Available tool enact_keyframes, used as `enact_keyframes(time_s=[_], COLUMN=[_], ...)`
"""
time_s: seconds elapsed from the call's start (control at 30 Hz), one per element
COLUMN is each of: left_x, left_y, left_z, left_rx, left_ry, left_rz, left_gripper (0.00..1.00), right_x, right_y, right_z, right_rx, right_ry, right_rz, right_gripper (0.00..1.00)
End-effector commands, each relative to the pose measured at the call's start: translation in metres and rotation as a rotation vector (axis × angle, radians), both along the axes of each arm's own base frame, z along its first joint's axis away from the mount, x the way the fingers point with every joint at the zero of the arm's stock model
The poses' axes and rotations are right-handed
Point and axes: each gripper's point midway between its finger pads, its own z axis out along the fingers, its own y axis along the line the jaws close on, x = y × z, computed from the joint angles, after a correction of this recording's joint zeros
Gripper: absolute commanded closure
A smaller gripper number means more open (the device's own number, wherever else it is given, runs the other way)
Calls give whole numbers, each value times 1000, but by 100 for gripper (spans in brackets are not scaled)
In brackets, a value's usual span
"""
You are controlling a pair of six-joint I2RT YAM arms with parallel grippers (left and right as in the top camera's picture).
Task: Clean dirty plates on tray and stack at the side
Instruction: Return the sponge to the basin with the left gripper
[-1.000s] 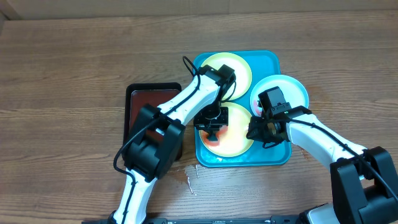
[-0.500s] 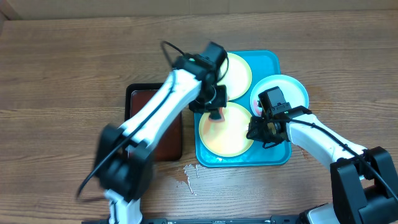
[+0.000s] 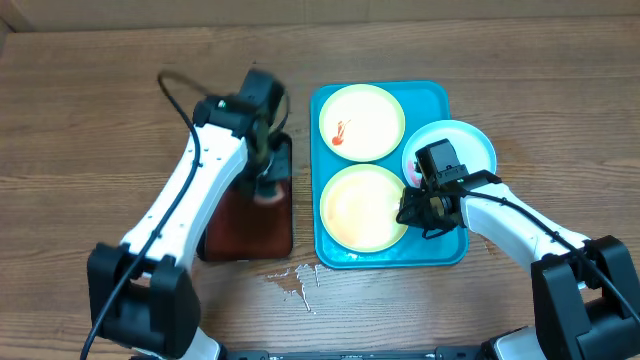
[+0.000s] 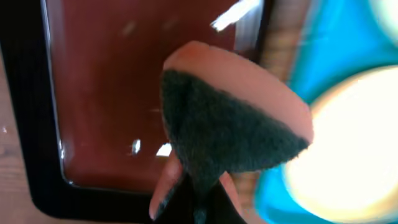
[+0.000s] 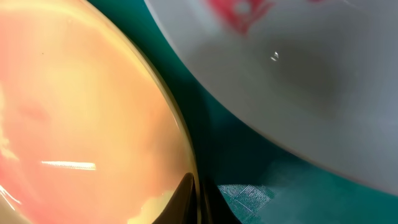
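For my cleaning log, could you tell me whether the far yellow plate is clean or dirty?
Dirty: the far yellow plate shows a red smear near its left edge.

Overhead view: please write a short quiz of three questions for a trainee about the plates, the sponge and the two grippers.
1. True or false: the far yellow plate shows a red smear.
2. The left gripper, shut on the sponge, is above: A) the turquoise tray, B) the black tray, C) bare table.
3. Fill in: the right gripper is shut at the rim of the ____ yellow plate.

Key:
1. True.
2. B.
3. Near: it is at the near yellow plate.
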Motion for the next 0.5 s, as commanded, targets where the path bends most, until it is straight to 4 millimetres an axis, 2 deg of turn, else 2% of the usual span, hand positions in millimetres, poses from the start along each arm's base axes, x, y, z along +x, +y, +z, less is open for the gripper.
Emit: enact_keyframes(time_s=[0.0, 0.07, 0.13, 0.23, 0.27, 0.33, 0.37, 0.47], left_x=[-29, -40, -43, -38, -36, -33, -30, -22], left_y=[29, 40, 46, 49, 49, 48, 48, 48], left_z=[-47, -58, -60, -54, -47, -37, -30, -3], left_rx=[37, 47, 48, 38, 33, 18, 4, -38], left_ry=[117, 157, 167, 146, 129, 101, 79, -6], left_rz=[52, 98, 116, 130, 134, 137, 136, 140], left_gripper=[96, 96, 96, 96, 94, 79, 65, 45], right_x=[-5, -7, -8, -6, -2, 5, 8, 21], right_y=[-5, -6, -6, -6, -10, -16, -17, -13], right_z=[-4, -4, -3, 6, 15, 31, 39, 70], right_rx=[-28, -32, -37, -49, -80, -134, -157, -216], right_ry=[18, 26, 28, 32, 30, 12, 0, -56], right_rz=[-1, 4, 23, 51, 46, 46, 52, 132], right_gripper=[96, 96, 96, 96, 96, 96, 96, 96])
